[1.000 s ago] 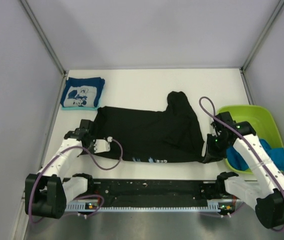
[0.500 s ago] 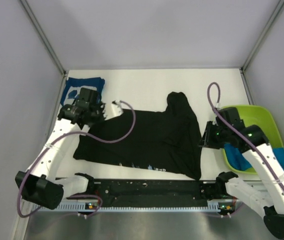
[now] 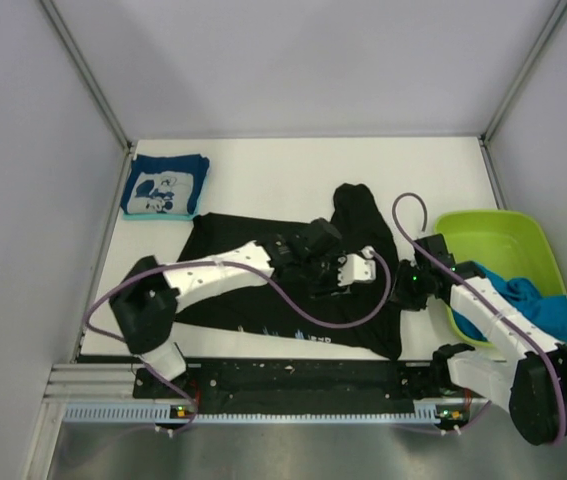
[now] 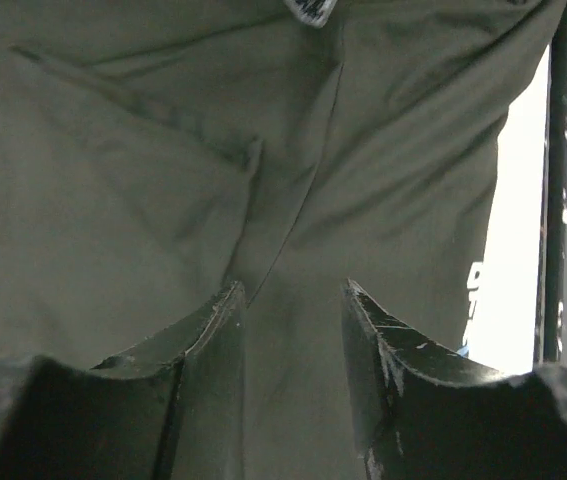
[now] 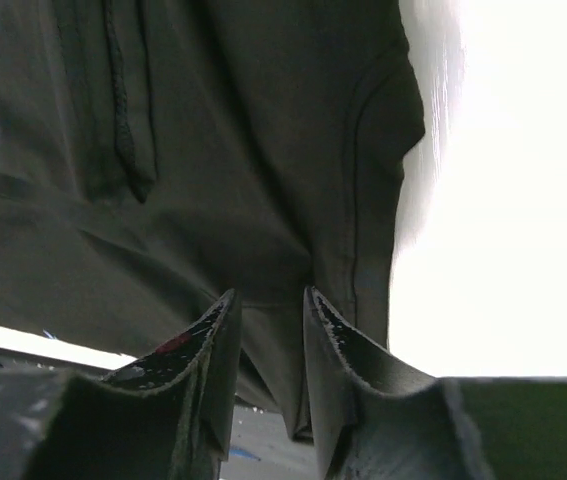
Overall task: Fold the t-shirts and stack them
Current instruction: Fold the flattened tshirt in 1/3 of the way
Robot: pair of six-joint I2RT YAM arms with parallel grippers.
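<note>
Black cloth t-shirt (image 3: pixel 233 235) spread on white table (image 3: pixel 293 170); left gripper (image 4: pixel 293 290) released above its middle; right gripper (image 5: pixel 268 295) part open at its right edge.

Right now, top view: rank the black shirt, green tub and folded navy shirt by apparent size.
1. black shirt: clearly the largest, even though it is partly covered.
2. green tub: mid-sized, with its near-left edge partly hidden.
3. navy shirt: folded, and the smallest.
</note>
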